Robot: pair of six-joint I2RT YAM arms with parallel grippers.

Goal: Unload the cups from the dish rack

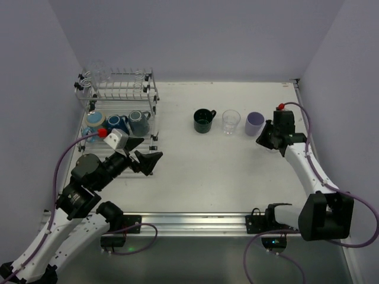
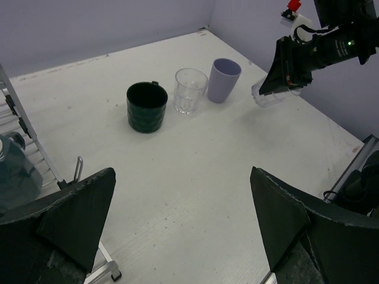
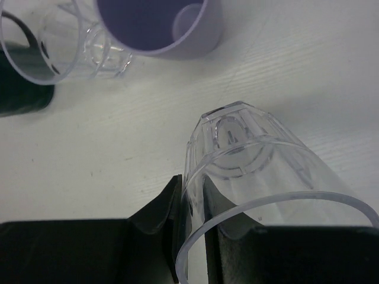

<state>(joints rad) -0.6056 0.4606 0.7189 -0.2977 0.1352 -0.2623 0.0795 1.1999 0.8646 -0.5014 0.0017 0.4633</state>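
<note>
The dish rack (image 1: 118, 97) stands at the far left with a light blue mug (image 1: 93, 122), a blue mug (image 1: 116, 123) and a grey mug (image 1: 140, 122) on its lower tier. Clear glasses (image 1: 98, 73) sit on its upper tier. On the table stand a dark green mug (image 1: 204, 120), a clear tumbler (image 1: 231, 122) and a lavender cup (image 1: 254, 123) in a row. Just right of the lavender cup, my right gripper (image 3: 195, 207) is shut on the wall of a tilted clear tumbler (image 3: 260, 171), held above the table. My left gripper (image 2: 182, 177) hangs open and empty in front of the rack.
Purple walls close in the table on the left, back and right. A metal rail (image 1: 195, 223) runs along the near edge between the arm bases. The rack's front foot (image 2: 77, 168) lies close to my left finger.
</note>
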